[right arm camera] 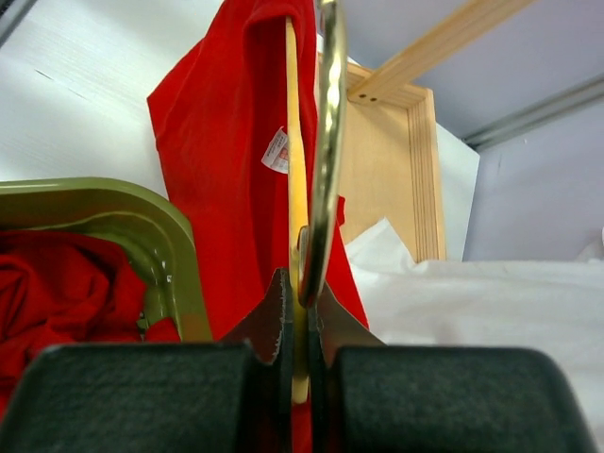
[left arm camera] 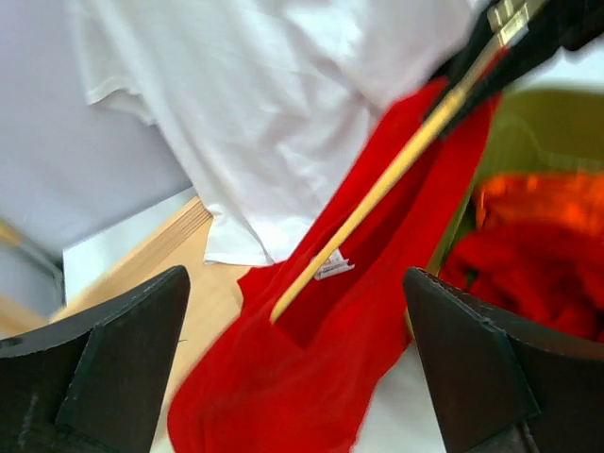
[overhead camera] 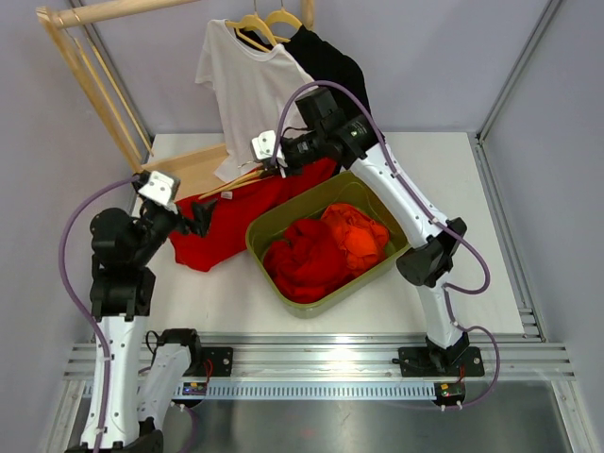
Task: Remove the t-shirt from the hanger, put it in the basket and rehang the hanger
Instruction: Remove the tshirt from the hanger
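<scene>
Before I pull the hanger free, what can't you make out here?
- Left wrist view: the hanger's second arm, hidden by the red t-shirt.
- Left wrist view: the bin's contents, blurred and cut off by the right edge.
- Top view: the right gripper's fingertips, too small and dark to separate.
- Right wrist view: the hanger's arms, seen edge-on.

We count three hangers: one pale hanger (overhead camera: 243, 24), a second pale hanger (overhead camera: 283, 15) and one wooden hanger (overhead camera: 236, 182). We count three t-shirts: a white t-shirt (overhead camera: 247, 94), a black t-shirt (overhead camera: 330, 61) and a red t-shirt (overhead camera: 222, 231). We find one green bin (overhead camera: 253, 241) holding two bundles of cloth, a red bundle (overhead camera: 302, 260) and an orange bundle (overhead camera: 357, 234). We see one wooden rack (overhead camera: 90, 71), one tabletop (overhead camera: 453, 189) and two tools, the left tool (overhead camera: 201, 215) and the right tool (overhead camera: 274, 162).
</scene>
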{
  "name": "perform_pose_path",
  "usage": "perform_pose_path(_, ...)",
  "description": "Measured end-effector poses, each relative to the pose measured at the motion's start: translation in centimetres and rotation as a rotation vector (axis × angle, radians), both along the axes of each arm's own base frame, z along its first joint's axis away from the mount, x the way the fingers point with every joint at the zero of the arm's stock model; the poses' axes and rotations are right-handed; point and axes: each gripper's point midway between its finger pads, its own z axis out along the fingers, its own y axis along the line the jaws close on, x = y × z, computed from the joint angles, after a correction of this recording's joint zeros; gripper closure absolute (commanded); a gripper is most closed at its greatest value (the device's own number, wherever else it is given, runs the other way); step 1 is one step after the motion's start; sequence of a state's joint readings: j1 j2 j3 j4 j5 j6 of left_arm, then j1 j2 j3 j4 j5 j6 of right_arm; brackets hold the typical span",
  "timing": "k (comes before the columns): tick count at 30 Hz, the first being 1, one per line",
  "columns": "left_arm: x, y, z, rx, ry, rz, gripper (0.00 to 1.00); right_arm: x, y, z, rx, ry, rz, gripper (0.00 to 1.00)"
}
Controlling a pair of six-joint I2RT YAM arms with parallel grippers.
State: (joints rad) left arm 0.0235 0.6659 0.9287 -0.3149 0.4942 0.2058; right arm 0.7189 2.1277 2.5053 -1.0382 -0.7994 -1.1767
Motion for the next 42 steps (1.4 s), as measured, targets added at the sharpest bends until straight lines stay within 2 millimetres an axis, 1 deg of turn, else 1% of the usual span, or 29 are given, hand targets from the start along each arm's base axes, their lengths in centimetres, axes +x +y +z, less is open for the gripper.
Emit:
perform_pose_path(2,-0.2,0.8,1.3,-0.098,0.013,0.079,0.01,0.5,-0.3,-0.1,-0.003,0.010,-0.021,1.00)
perform_pose_path(4,-0.4,1.5,1.9,-0.211,0.041,0.152,0.01,0.7,-0.3,-0.4,-0.003,0.024,-0.034,1.00)
perform_pose_path(7,-0.5,2.0,1.2,-0.373,0.125,0.232,0.06,0.7,-0.2,-1.3,-0.019,0.071,-0.059,1.00)
perform_pose_path(10,-0.2,2.2,-0.9,-0.533,0.250,0.309,0.10,0.8,-0.1,-1.7,-0.023,0.110,-0.089,1.00)
perform_pose_path(15,0.3,2.6,-4.2,-0.666,0.422,0.420,0.15,1.4,0.0,-1.7,-0.019,0.143,-0.141,1.00)
perform_pose_path(21,0.7,2.8,-6.6,-0.709,0.523,0.489,0.20,1.5,0.0,-1.8,-0.020,0.173,-0.172,1.00)
perform_pose_path(25,1.8,3.1,-8.2,-0.702,0.573,0.531,0.21,1.4,0.2,-1.9,-0.019,0.179,-0.171,1.00)
perform_pose_path(29,2.9,3.5,-10.1,-0.691,0.629,0.580,0.26,1.0,0.4,-2.4,-0.030,0.191,-0.165,1.00)
perform_pose_path(31,3.3,3.7,-10.5,-0.688,0.634,0.602,0.33,0.8,0.6,-2.8,-0.036,0.199,-0.161,1.00)
perform_pose_path(32,3.5,3.9,-10.6,-0.689,0.631,0.614,0.35,0.7,0.7,-3.0,-0.040,0.202,-0.159,1.00)
perform_pose_path(33,3.7,4.1,-10.7,-0.686,0.627,0.625,0.38,0.6,0.7,-3.1,-0.041,0.203,-0.159,1.00)
perform_pose_path(34,3.8,4.2,-10.8,-0.684,0.624,0.634,0.48,0.6,0.9,-3.2,-0.041,0.203,-0.158,1.00)
perform_pose_path(36,4.1,4.5,-11.0,-0.681,0.623,0.653,0.60,0.7,1.0,-3.4,-0.040,0.203,-0.160,1.00)
perform_pose_path(37,4.2,4.6,-11.1,-0.680,0.622,0.661,0.69,0.7,1.0,-3.4,-0.039,0.203,-0.161,1.00)
perform_pose_path(38,4.4,4.7,-11.2,-0.678,0.620,0.667,0.82,0.7,1.0,-3.4,-0.039,0.204,-0.163,1.00)
perform_pose_path(39,4.5,4.8,-11.2,-0.674,0.617,0.671,0.87,0.7,1.0,-3.4,-0.039,0.203,-0.164,1.00)
perform_pose_path(42,4.7,4.9,-11.2,-0.666,0.609,0.673,0.94,0.7,0.9,-3.4,-0.041,0.203,-0.167,1.00)
